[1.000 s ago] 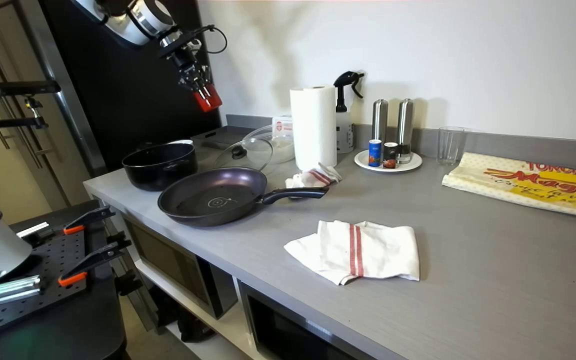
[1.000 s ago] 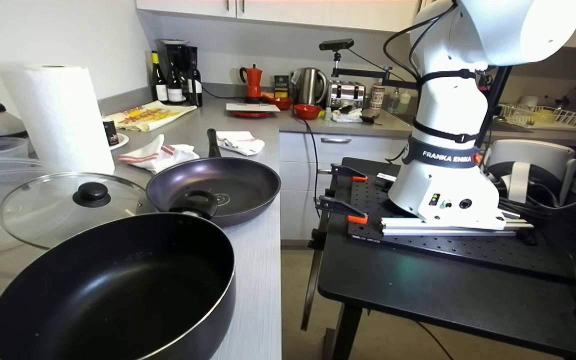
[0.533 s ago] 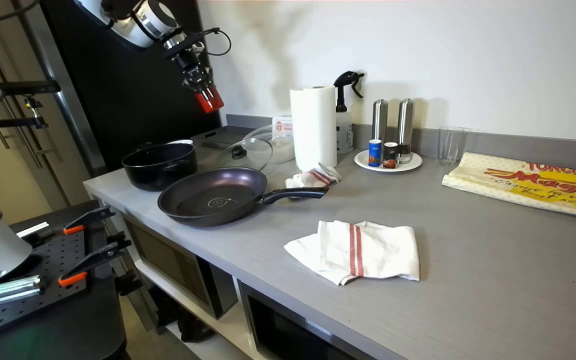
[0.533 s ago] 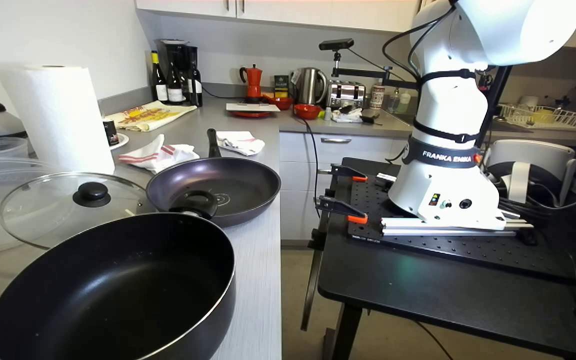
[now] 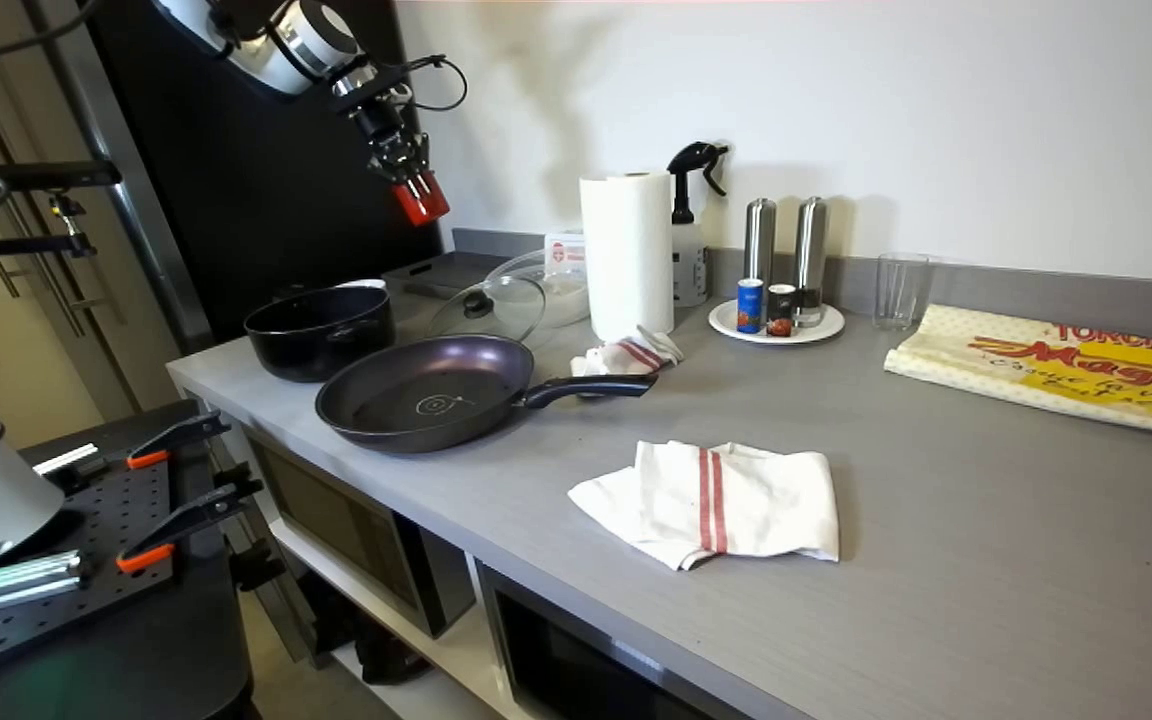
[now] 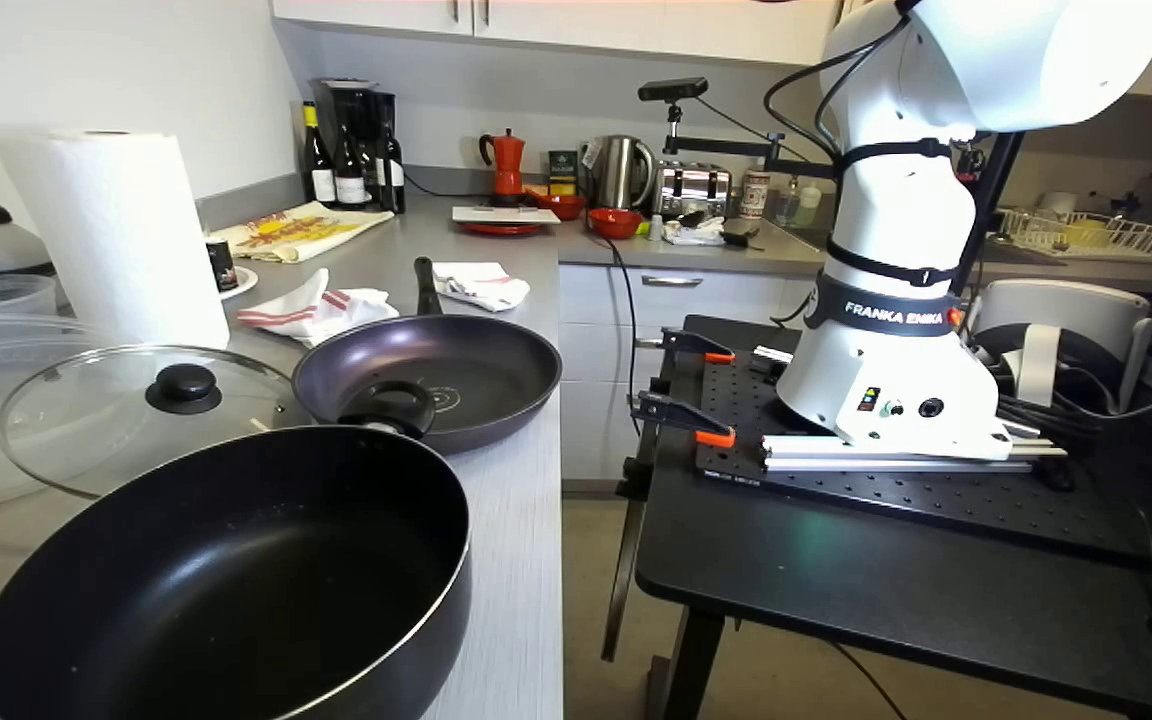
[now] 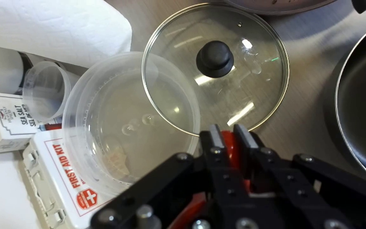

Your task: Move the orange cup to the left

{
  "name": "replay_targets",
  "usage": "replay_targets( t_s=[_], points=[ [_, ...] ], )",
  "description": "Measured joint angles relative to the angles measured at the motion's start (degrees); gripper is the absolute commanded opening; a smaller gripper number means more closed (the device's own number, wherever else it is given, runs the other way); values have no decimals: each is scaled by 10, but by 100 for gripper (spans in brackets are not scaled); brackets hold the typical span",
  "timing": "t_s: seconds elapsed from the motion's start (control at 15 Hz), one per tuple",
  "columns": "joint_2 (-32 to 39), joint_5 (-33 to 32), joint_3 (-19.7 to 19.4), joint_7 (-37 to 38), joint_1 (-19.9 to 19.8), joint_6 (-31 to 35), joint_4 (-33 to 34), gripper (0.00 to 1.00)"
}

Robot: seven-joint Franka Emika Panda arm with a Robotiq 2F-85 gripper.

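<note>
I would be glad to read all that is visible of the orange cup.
The orange cup is small, red-orange, glossy and plastic-looking. It hangs tilted in the air above the counter; the gripper is shut on part of it, and nothing else visibly touches it. The wrist view shows it only in patches, behind the gripper. Whether it holds anything does not show.

In an exterior view, upper left: orange cup (image 5: 426, 207), one. Left of centre: cooking pot (image 5: 308, 346), one; frying pan (image 5: 426, 402), one; glass lid (image 5: 484, 305), one. Centre: paper towel roll (image 5: 628, 258), one; red-striped towels (image 5: 761, 505), two. Right of centre: steel mills (image 5: 809, 250), two; plate (image 5: 829, 323), one; drinking glass (image 5: 900, 292), one. In an exterior view, top centre: moka pot (image 6: 507, 165), one; kettle (image 6: 619, 172), one. Wrist view, lower left: first-aid kit (image 7: 67, 183), one.
</note>
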Motion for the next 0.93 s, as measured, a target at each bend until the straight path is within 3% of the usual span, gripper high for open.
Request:
replay_targets(
  t_s=[0.8,0.87,0.93],
  points=[
    [0,0,0,-2,-1,-1,1,15],
    [0,0,0,-2,-1,-1,1,4],
    [0,0,0,-2,-1,-1,1,4]
  ],
)
